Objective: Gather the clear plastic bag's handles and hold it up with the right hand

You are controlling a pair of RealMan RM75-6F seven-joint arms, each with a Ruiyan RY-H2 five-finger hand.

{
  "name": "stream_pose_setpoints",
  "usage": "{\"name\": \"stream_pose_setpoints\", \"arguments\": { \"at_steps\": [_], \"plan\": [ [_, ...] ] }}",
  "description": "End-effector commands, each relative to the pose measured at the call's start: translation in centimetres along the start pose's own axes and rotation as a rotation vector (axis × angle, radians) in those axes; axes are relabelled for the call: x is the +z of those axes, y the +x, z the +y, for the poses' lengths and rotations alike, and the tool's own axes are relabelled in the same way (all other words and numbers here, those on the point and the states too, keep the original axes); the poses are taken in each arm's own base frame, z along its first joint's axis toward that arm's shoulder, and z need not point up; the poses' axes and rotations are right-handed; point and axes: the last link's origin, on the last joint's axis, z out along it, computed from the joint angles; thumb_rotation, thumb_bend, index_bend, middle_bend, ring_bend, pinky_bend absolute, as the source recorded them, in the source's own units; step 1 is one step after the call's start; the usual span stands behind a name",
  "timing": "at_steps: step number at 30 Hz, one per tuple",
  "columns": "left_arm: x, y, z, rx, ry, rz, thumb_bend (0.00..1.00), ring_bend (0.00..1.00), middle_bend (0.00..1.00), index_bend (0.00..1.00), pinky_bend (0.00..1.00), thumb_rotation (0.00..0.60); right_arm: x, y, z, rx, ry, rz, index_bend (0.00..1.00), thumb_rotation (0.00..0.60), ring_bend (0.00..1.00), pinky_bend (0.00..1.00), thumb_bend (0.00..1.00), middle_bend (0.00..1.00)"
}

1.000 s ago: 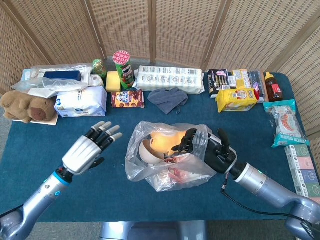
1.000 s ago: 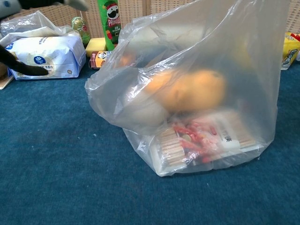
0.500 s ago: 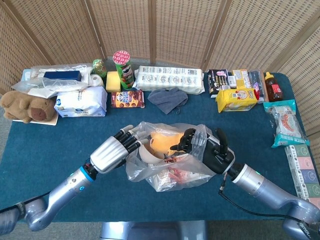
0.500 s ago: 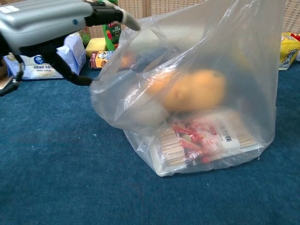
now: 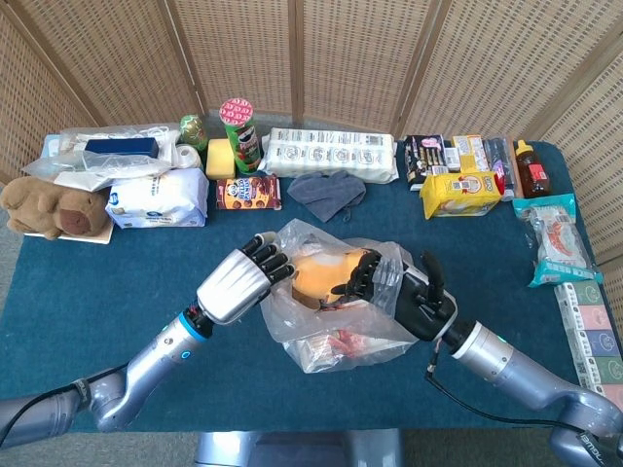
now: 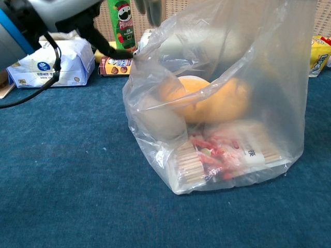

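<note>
Head view: clear plastic bag (image 5: 336, 311) sits mid-counter (image 5: 97, 282); left hand (image 5: 243, 277) presses its left rim, grasp unclear; right hand (image 5: 404, 292) clutches the right rim.
Chest view: bag upright on counter; hands' grip unclear.

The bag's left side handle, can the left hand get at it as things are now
Probably yes. The left hand is already at the left edge of the clear plastic bag, fingers curled against the film, with nothing between them. Whether it has the handle itself is unclear.
</note>
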Motion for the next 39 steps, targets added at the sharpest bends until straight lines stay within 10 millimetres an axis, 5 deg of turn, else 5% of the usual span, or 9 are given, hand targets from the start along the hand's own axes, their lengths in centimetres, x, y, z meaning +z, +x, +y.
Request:
{"name": "stream_pose_setpoints", "arguments": {
  "at_steps": [1, 7, 13, 26, 39],
  "plan": [
    [0.5, 0.4, 0.1, -0.005, 0.008, 0.049, 0.2, 0.36, 0.43, 0.43, 0.23, 0.6, 0.0, 0.0, 0.0, 0.0, 0.001, 0.0, 0.39, 0.221, 0.41, 0.21, 0.17, 0.47],
    [0.0, 1.0, -0.6, -0.023, 0.039, 0.058, 0.21, 0.37, 0.44, 0.43, 0.27, 0.6, 0.0, 0.2, 0.0, 0.003, 0.004, 0.003, 0.39, 0.222, 0.41, 0.21, 0.17, 0.46],
    [-1.8, 0.9, -1.8, -0.086, 0.013, -0.116, 0.2, 0.36, 0.44, 0.43, 0.28, 0.6, 0.1, 0.4, 0.2, 0.009, 0.001, 0.008, 0.39, 0.223, 0.41, 0.21, 0.17, 0.47],
    [-4.9, 1.0, -2.7, -0.029, -0.019, -0.279, 0.17, 0.19, 0.34, 0.39, 0.21, 0.6, 0.1, 0.6, 0.2, 0.014, 0.0, 0.028, 0.39, 0.223, 0.41, 0.21, 0.17, 0.47],
    [-3.9, -1.5, -1.5, 0.042, -0.055, -0.234, 0.17, 0.15, 0.3, 0.33, 0.18, 0.6, 0.0, 0.6, 0.2, 0.017, 0.007, 0.036, 0.39, 0.221, 0.41, 0.2, 0.17, 0.46]
  ]
}}
